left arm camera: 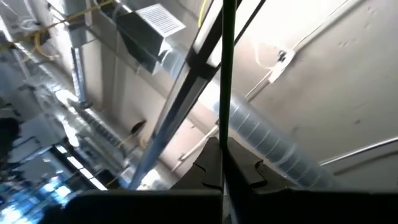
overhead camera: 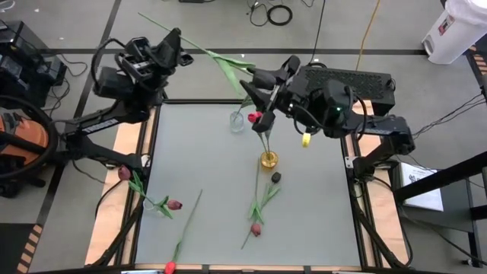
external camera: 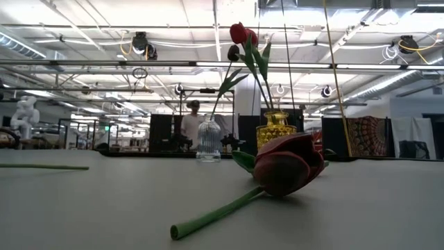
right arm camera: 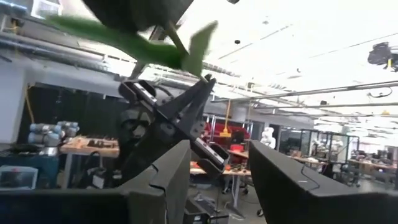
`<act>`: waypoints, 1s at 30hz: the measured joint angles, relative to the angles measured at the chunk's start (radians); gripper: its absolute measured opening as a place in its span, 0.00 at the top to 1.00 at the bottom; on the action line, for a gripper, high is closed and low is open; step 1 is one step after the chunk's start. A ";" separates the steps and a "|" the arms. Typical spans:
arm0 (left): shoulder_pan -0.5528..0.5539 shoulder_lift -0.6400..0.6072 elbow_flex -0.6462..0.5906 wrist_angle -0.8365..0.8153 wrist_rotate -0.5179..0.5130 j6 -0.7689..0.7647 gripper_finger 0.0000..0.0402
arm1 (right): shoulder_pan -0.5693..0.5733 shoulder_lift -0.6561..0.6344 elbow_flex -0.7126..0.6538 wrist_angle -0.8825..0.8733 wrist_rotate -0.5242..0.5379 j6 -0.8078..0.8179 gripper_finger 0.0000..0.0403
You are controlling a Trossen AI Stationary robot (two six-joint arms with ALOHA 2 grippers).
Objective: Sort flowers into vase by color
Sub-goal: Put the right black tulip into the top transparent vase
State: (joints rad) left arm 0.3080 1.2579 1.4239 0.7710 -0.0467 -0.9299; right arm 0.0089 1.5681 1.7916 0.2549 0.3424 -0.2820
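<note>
Tulip stem [overhead camera: 199, 49] pinched in my shut left gripper [overhead camera: 176, 39], long axis slanting from there toward my open-fingered right gripper [overhead camera: 283, 74]; below it, clear vase [overhead camera: 237, 120] empty, yellow vase [overhead camera: 268, 159] holding flowers.

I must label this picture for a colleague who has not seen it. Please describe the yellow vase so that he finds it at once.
In the high view, look at the grey table and go right of its middle, below the right gripper. There stands the yellow vase, holding flower stems. The clear vase up and left of it is colourless glass, while this one is golden and sits beside a small black flower head.
</note>
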 joint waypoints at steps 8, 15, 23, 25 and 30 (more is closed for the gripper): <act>0.000 0.085 0.000 0.123 0.000 -0.108 1.00 | -0.017 0.007 0.000 0.039 -0.008 -0.020 0.61; 0.000 0.128 0.000 0.196 -0.019 -0.166 1.00 | -0.017 0.008 0.000 0.080 -0.008 -0.060 0.61; -0.006 0.139 0.000 0.193 -0.041 -0.172 1.00 | -0.014 0.008 0.000 0.090 -0.008 -0.078 0.61; -0.010 0.145 0.000 0.198 -0.045 -0.168 1.00 | -0.014 0.008 0.000 0.100 -0.009 -0.078 0.61; -0.010 0.160 0.000 0.197 -0.045 -0.186 1.00 | -0.014 0.008 0.000 0.152 -0.057 -0.079 0.61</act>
State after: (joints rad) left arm 0.2985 1.4183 1.4235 0.9681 -0.0919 -1.1163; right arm -0.0048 1.5764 1.7916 0.4065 0.2854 -0.3614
